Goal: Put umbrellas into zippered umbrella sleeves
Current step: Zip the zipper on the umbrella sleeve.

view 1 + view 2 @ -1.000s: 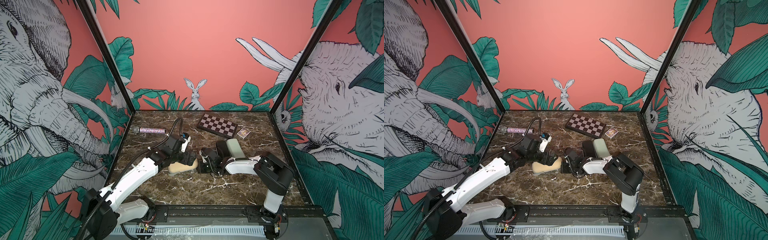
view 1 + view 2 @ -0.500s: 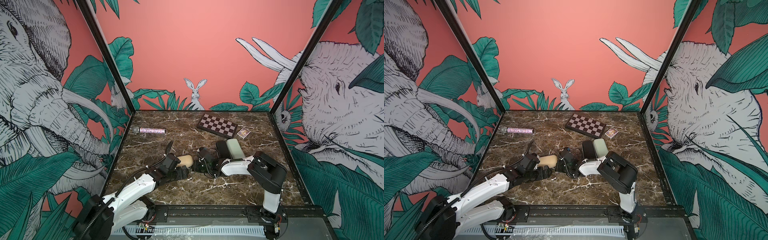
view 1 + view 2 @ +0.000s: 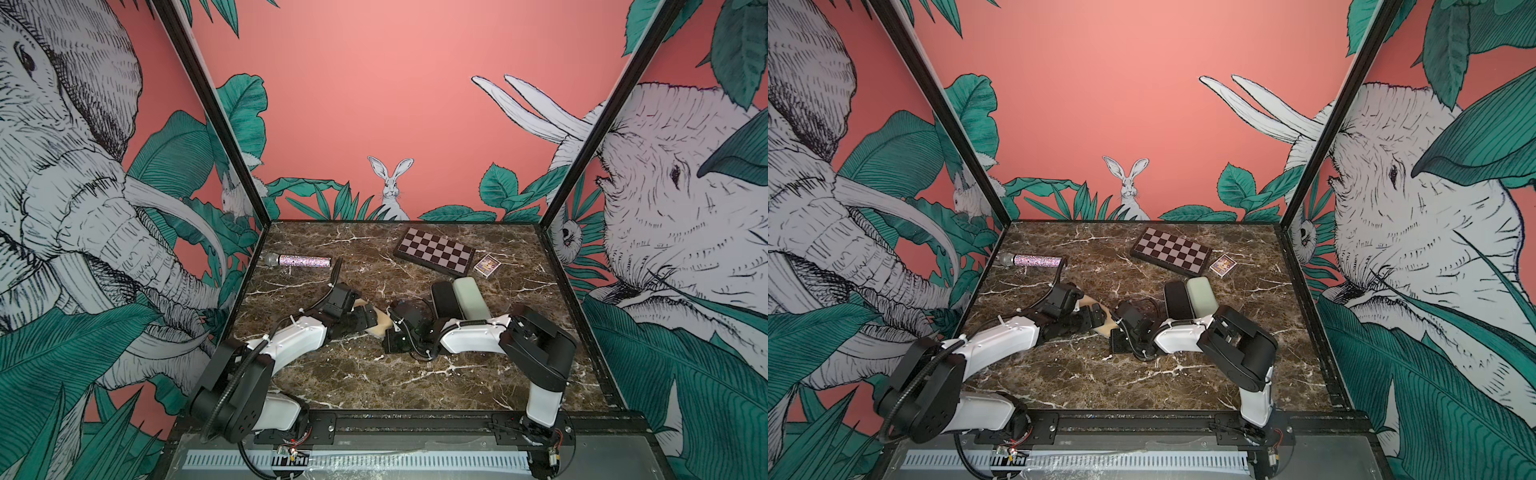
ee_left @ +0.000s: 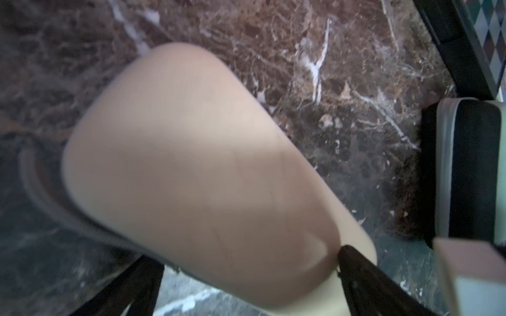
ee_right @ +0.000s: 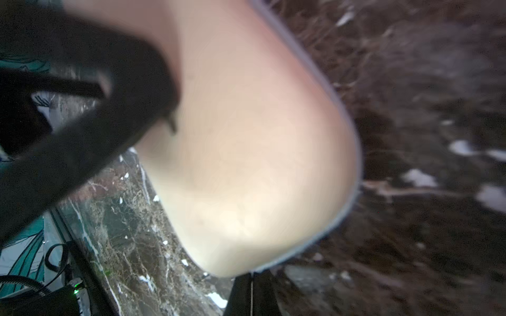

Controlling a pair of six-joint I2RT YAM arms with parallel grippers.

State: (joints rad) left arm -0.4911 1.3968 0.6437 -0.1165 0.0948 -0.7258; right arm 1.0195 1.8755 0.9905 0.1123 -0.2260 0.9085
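Mid worktop (image 3: pixel 374 382): both arms meet at the beige sleeve (image 3: pixel 383 325), lying flat and slanted. Left pincer (image 4: pixel 247 254) is wide, its fingers (image 4: pixel 364 276) either side of one end of the sleeve, one finger touching its side. Right pincer (image 5: pixel 251 284) is fully closed, tips at the grey zip seam on that same rounded end. Whether it pinches a zip pull cannot be told, too blurred. Just behind the right arm, the black sleeve (image 3: pixel 444 299) and mint sleeve (image 3: pixel 469 297) lie side by side, touching, both looking closed. Further back is the chequered chessboard box (image 3: pixel 434 251), with a small card box (image 3: pixel 487 264) just beside it. The glittery microphone (image 3: pixel 299 261) lies far back left, near the wall.
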